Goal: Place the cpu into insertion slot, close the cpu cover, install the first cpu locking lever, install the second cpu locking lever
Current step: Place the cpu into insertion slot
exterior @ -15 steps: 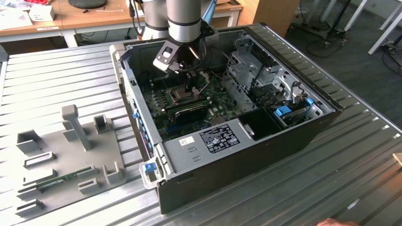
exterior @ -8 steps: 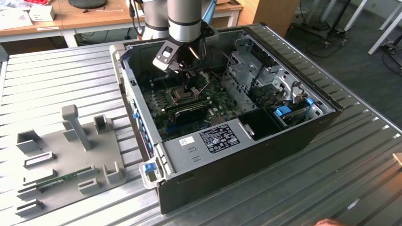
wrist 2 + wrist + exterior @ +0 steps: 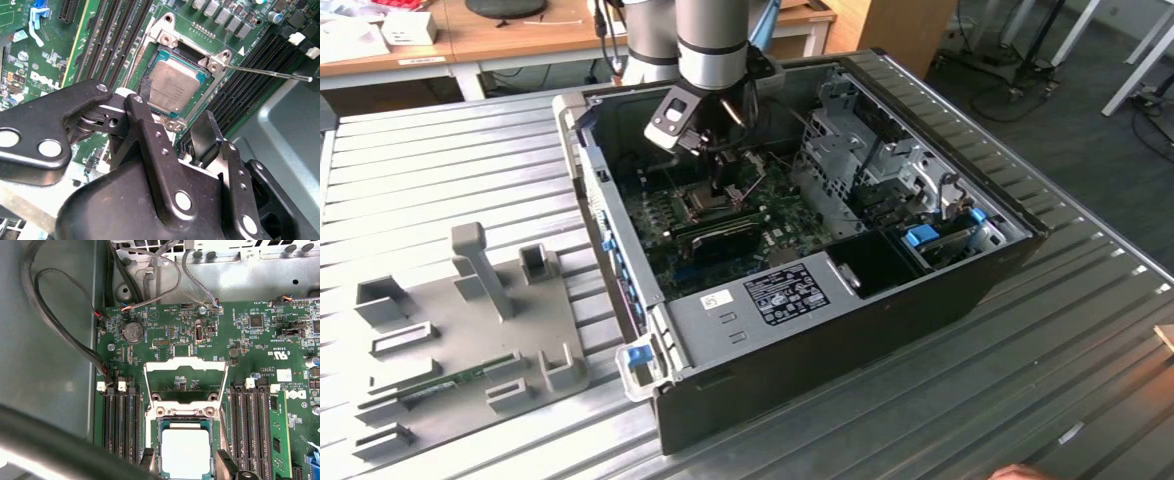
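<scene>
The claw (image 3: 175, 110) hangs low inside the open computer case (image 3: 987, 290), over the green circuit board (image 3: 250, 340). Its two black fingers (image 3: 145, 90) stand well apart and hold nothing. In the second wrist view the cpu (image 3: 175, 85) shows in the gap between them; whether a finger touches it, I cannot tell. The cpu lies flat in the insertion slot (image 3: 170, 49), silvery face up. The cpu cover (image 3: 185, 361) is not closed: it is swung back off the slot, and the board shows through its cut-out centre. A thin metal rod (image 3: 270, 72) sticks out free from one corner of the slot. Long black memory strips (image 3: 120, 30) run on both sides of the slot. In the exterior view the grey drive cage (image 3: 847, 150) is at about 3 o'clock from the claw, and a grey fixture plate (image 3: 454, 330) lies on the ribbed metal table (image 3: 1067, 360) at about 8 o'clock.
</scene>
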`<move>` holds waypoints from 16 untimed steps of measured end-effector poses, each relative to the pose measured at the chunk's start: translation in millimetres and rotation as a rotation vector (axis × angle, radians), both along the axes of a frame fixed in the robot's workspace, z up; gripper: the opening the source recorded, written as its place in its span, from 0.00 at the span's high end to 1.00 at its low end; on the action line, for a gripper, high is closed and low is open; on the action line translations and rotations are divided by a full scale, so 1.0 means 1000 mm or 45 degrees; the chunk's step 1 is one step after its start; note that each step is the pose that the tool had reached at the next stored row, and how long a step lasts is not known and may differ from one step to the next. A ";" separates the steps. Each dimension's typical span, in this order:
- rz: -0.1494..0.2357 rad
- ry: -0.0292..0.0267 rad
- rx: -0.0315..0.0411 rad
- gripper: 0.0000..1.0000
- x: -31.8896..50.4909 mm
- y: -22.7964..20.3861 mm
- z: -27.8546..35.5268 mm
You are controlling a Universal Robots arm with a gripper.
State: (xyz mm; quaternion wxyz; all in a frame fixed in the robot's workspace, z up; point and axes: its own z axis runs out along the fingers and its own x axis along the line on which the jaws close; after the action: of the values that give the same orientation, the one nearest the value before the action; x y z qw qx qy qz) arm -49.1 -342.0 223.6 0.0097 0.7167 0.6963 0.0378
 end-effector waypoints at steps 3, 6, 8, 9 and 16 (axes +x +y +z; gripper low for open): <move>0.000 0.0005 0.0000 0.42 0.0000 0.0000 0.0000; 0.000 0.0011 0.0000 0.55 0.0000 0.0000 0.0000; 0.000 0.0015 -0.0001 0.60 0.0000 0.0000 0.0000; 0.000 0.0017 -0.0001 0.66 0.0000 0.0000 0.0000; 0.000 0.0030 -0.0001 0.89 0.0000 0.0000 0.0000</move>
State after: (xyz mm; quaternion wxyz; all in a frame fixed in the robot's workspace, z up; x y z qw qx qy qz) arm -49.1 -342.0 223.7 0.0089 0.7168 0.6963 0.0369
